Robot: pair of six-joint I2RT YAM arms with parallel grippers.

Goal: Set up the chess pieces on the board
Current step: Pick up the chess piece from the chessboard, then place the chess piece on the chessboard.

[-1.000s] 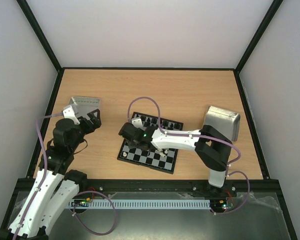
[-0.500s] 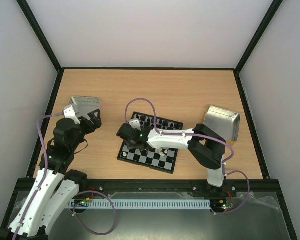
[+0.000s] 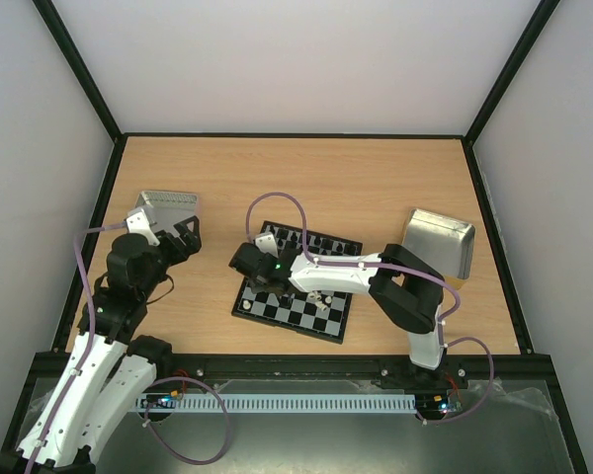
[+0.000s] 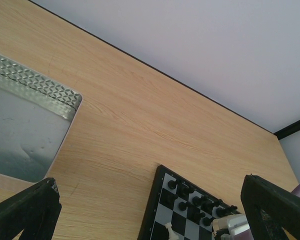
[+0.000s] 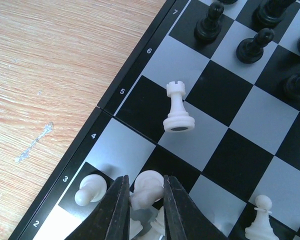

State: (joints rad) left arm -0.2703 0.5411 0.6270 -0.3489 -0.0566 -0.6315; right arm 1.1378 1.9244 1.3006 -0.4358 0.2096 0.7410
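The board [image 3: 306, 314] lies slightly askew in the middle of the table. My right gripper [image 5: 144, 200] is low over its left edge, shut on a cream-white chess piece [image 5: 149, 189] near rows 3 and 4. A white rook [image 5: 178, 107] lies tipped on row 5, and a white pawn [image 5: 90, 190] lies by the left finger [image 5: 115, 210]. Black chess pieces [image 5: 252, 45] stand in the far rows. My left gripper [image 3: 183, 237] hangs open over bare table, left of the board [image 4: 162, 200], with nothing between its fingers [image 4: 27, 210].
A shiny metal tray [image 3: 168, 207] sits at the left, just beyond the left gripper. Another metal tray [image 3: 440, 240] sits at the right, behind the right arm's elbow. Black frame rails edge the table.
The right gripper's fingers have narrowed onto the white piece, and the right arm has shifted slightly left over the board. The left arm has not moved.
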